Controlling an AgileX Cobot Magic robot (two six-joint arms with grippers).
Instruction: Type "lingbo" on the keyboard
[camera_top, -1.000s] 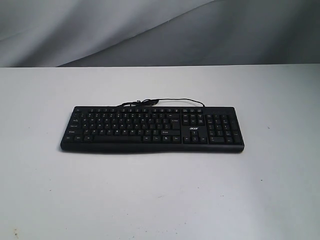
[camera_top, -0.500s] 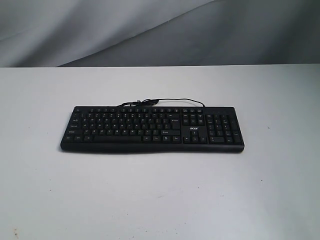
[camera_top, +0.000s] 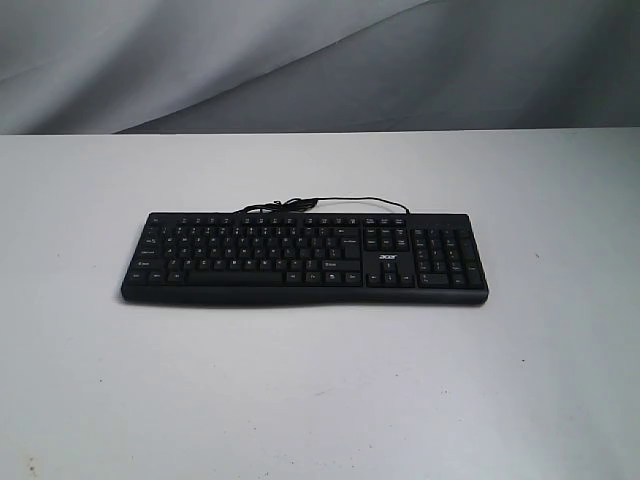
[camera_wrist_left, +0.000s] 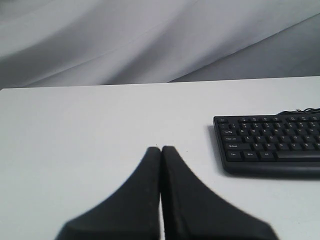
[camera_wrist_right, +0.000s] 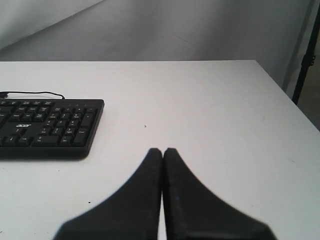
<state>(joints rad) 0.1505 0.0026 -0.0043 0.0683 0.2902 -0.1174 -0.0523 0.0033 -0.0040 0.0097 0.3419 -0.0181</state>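
Keyboard: the black keyboard lies flat on the white table, its long side running across the exterior view, legends facing up.

Keyboard details: the number pad sits at its right end. A small white acer logo sits just left of the pad, above the arrow keys.

Cable: a thin black cable loops on the table just behind the keyboard's far edge, touching the tabletop.

Left gripper: the left gripper has its two dark fingers pressed flat together with nothing between them. It hangs over bare table off the keyboard's left end, the end with the Ctrl key, and well apart from it.

Right gripper: the right gripper is likewise closed tight and empty. It is over bare table off the keyboard's number-pad end, clear of the keys.

Behind the keyboard: a grey draped cloth hangs beyond the table's far edge.

Beside the table: a thin black pole stands past the table edge on the number-pad side of the keyboard.

Change since a second ago: from where I stand, only my right gripper has moved, coming lower. The keyboard and its cable lie exactly where they lay, and no key looks touched.
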